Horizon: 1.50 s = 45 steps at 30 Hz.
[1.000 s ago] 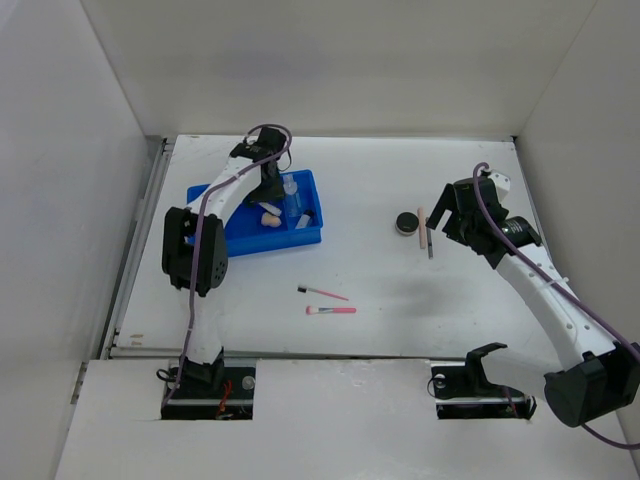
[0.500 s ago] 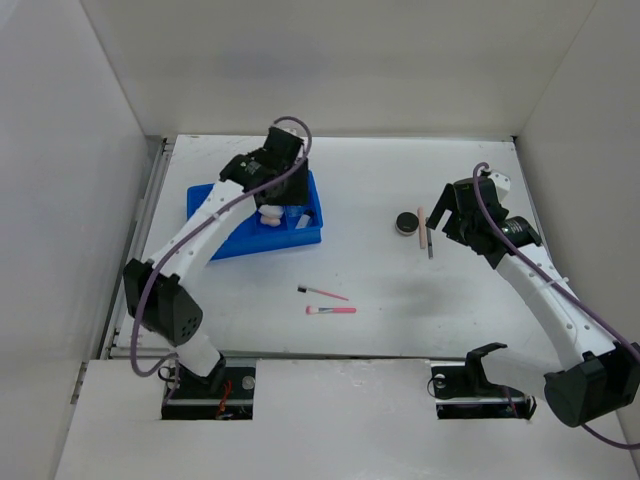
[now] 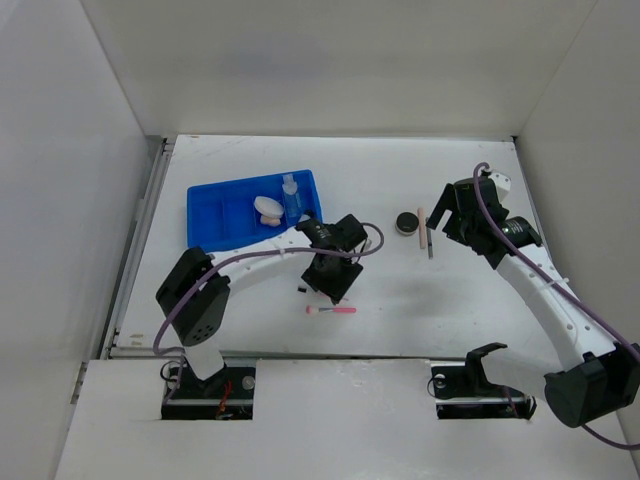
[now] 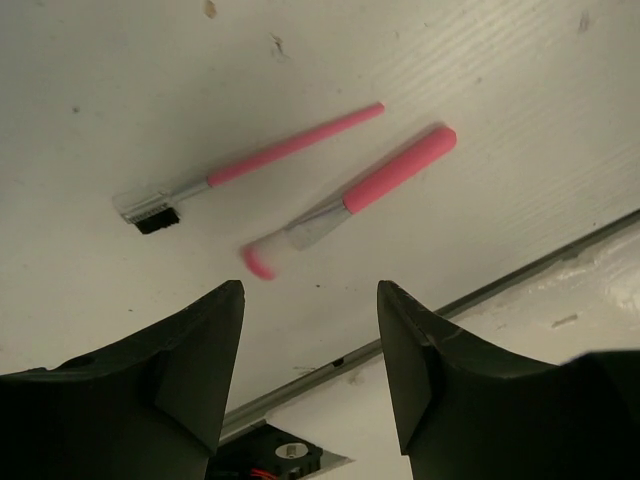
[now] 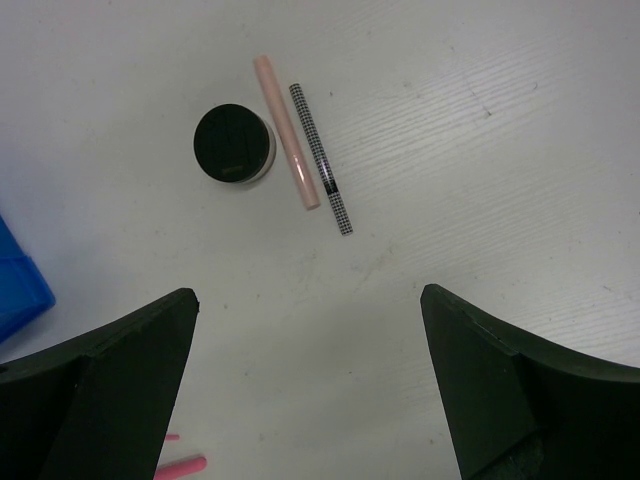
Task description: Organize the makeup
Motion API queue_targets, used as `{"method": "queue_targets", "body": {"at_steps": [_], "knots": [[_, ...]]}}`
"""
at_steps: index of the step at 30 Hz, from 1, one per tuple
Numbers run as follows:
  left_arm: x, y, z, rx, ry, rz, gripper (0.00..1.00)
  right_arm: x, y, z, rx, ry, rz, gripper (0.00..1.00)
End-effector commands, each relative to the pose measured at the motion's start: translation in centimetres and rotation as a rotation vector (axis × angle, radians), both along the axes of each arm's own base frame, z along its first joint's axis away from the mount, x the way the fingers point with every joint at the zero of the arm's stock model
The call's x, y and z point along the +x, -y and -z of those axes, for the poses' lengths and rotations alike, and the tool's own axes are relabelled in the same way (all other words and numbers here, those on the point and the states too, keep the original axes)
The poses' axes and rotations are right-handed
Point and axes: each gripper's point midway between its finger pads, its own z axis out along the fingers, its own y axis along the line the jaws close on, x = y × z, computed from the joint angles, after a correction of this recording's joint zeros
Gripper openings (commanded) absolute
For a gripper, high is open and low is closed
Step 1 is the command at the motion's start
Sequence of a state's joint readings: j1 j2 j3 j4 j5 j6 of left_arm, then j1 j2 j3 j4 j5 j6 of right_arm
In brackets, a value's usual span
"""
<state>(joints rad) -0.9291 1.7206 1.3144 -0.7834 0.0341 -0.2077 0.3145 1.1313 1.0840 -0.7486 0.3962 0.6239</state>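
Two pink-handled brushes lie on the table: a thin one [image 4: 290,148] and a thick one [image 4: 385,180]. My left gripper [image 4: 310,350] hangs open and empty just above them; in the top view it [image 3: 328,283] covers most of the thin brush, and the thick brush [image 3: 335,310] shows below it. A black round jar [image 5: 232,143], a beige stick [image 5: 285,130] and a dark pencil [image 5: 320,158] lie side by side. My right gripper [image 5: 310,380] is open and empty above the table near them. A white puff and a peach sponge [image 3: 267,208] and a clear bottle [image 3: 291,195] sit in the blue tray [image 3: 225,212].
The jar [image 3: 406,222], stick [image 3: 422,228] and pencil [image 3: 430,242] lie right of centre, beside my right gripper [image 3: 452,222]. White walls enclose the table on three sides. The tray's corner [image 5: 15,280] shows at the left edge of the right wrist view.
My left arm has swung from over the blue tray forward and right to above the two pink brushes. The right arm has not moved.
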Motion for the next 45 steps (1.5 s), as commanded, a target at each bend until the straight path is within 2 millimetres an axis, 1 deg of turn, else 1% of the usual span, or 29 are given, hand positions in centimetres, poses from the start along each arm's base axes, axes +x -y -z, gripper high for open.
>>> {"method": "queue_targets", "body": {"at_steps": [1, 3, 6, 7, 9, 10, 11, 13, 15, 16, 17, 20, 21, 23, 26, 28, 29, 30, 31, 33, 34, 35, 37, 38, 40, 41, 42, 44, 45], "knots": [[-2.0, 0.6, 0.2, -0.046, -0.064, 0.098, 0.53, 0.5, 0.3, -2.5, 0.003, 0.076, 0.009, 0.99], [-2.7, 1.2, 1.0, -0.053, -0.068, 0.135, 0.53, 0.5, 0.3, -2.5, 0.003, 0.076, 0.009, 0.99], [-2.6, 1.5, 2.8, -0.031, -0.096, 0.147, 0.53, 0.5, 0.3, -2.5, 0.003, 0.076, 0.009, 0.99], [-2.6, 1.9, 2.9, -0.033, -0.102, 0.161, 0.51, 0.5, 0.3, -2.5, 0.003, 0.076, 0.009, 0.99], [-3.0, 2.2, 3.8, -0.021, -0.130, 0.182, 0.50, 0.5, 0.3, -2.5, 0.003, 0.076, 0.009, 0.99], [-3.2, 2.3, 3.8, -0.030, -0.141, 0.195, 0.50, 0.4, 0.3, -2.3, 0.000, 0.067, 0.009, 0.99], [-3.3, 2.2, 4.2, -0.019, -0.151, 0.194, 0.49, 0.3, 0.4, -1.9, -0.002, 0.059, 0.009, 0.99], [-3.3, 2.3, 5.1, -0.006, -0.162, 0.193, 0.49, 0.3, 0.4, -1.9, -0.002, 0.059, 0.009, 0.99], [-2.7, 2.2, 5.6, 0.018, -0.146, 0.198, 0.47, 0.3, 0.4, -1.9, -0.002, 0.059, 0.009, 0.99], [-2.7, 2.0, 6.0, 0.034, -0.147, 0.195, 0.45, 0.3, 0.4, -1.9, -0.002, 0.059, 0.009, 0.99], [-2.5, 1.9, 6.0, 0.040, -0.140, 0.194, 0.43, 0.3, 0.4, -1.9, -0.002, 0.059, 0.009, 0.99], [-2.3, 2.0, 6.4, 0.045, -0.130, 0.192, 0.41, 0.3, 0.4, -1.9, -0.002, 0.059, 0.009, 0.99], [-2.3, 1.9, 6.6, 0.052, -0.136, 0.191, 0.37, 0.3, 0.4, -1.9, -0.002, 0.059, 0.009, 0.99], [-2.4, 1.8, 7.0, 0.060, -0.143, 0.191, 0.36, 0.3, 0.4, -1.9, -0.002, 0.059, 0.009, 0.99], [-2.6, 1.7, 6.9, 0.061, -0.156, 0.192, 0.36, 0.3, 0.4, -1.9, -0.002, 0.059, 0.009, 0.99], [-2.9, 1.8, 6.9, 0.062, -0.155, 0.201, 0.31, 0.3, 0.4, -1.9, -0.002, 0.059, 0.009, 0.99], [-3.0, 1.6, 6.9, 0.070, -0.162, 0.201, 0.27, 0.3, 0.4, -1.9, -0.002, 0.059, 0.009, 0.99], [-2.8, 1.9, 6.7, 0.063, -0.154, 0.210, 0.20, 0.3, 0.4, -1.9, -0.002, 0.059, 0.009, 0.99], [-3.2, 1.7, 6.6, 0.066, -0.172, 0.212, 0.17, 0.3, 0.4, -1.9, -0.002, 0.059, 0.009, 0.99], [-3.3, 1.7, 6.2, 0.057, -0.174, 0.224, 0.12, 0.3, 0.4, -1.9, -0.002, 0.059, 0.009, 0.99], [-3.7, 1.7, 5.7, 0.056, -0.171, 0.242, 0.11, 0.3, 0.4, -1.9, -0.002, 0.059, 0.009, 0.99], [-3.7, 1.7, 5.7, 0.056, -0.170, 0.243, 0.11, 0.3, 0.4, -1.9, -0.002, 0.059, 0.009, 0.99], [-4.0, 1.1, 5.3, 0.071, -0.181, 0.252, 0.08, 0.3, 0.4, -1.9, -0.002, 0.059, 0.009, 0.99], [-3.9, 1.5, 4.7, 0.063, -0.159, 0.261, 0.04, 0.3, 0.4, -1.9, -0.002, 0.059, 0.009, 0.99], [-4.0, 1.2, 4.5, 0.075, -0.167, 0.269, 0.00, 0.2, 0.4, -1.6, 0.002, 0.051, 0.014, 0.99], [-3.8, 1.5, 3.7, 0.061, -0.156, 0.270, 0.00, 0.2, 0.4, -1.6, 0.002, 0.051, 0.014, 0.99], [-3.9, 1.7, 3.3, 0.053, -0.165, 0.272, 0.00, 0.2, 0.4, -1.6, 0.002, 0.051, 0.014, 0.99], [-4.0, 2.2, 1.3, 0.019, -0.158, 0.277, 0.00, 0.2, 0.4, -1.6, 0.002, 0.051, 0.014, 0.99], [-3.8, 3.3, -0.1, -0.034, -0.146, 0.285, 0.00, 0.2, 0.4, -1.6, 0.002, 0.051, 0.014, 0.99]]}}
